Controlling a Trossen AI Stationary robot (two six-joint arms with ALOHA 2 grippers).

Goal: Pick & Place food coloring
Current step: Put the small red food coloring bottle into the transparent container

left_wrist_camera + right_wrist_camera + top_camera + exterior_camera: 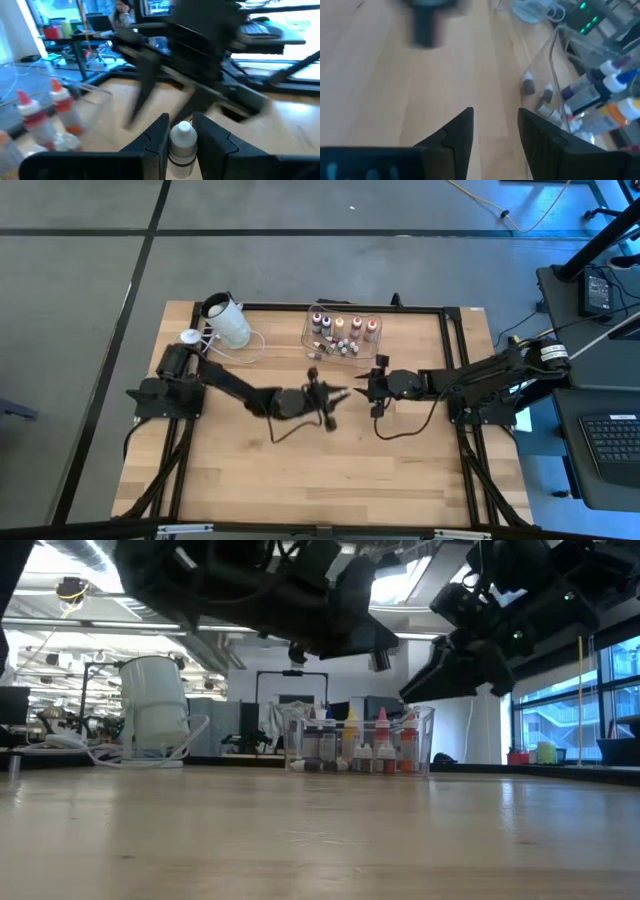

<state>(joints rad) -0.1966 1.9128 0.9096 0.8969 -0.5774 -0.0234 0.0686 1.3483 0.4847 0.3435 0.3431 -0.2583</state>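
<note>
One food coloring bottle (pixel 182 145) sits clamped in the left end effector (pixel 181 141).

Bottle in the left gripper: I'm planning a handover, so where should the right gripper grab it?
Likely the pale cap end of the bottle, which pokes out beyond the left gripper's closed jaws. Bring the open right gripper head-on from the opposite side.

We see the left gripper (pixel 182 137) clamped on a small clear white-capped bottle (pixel 182 146) — two red-labelled red-tipped bottles (pixel 46 112) stand aside, blurred dark arm (pixel 200 60) beyond.
</note>
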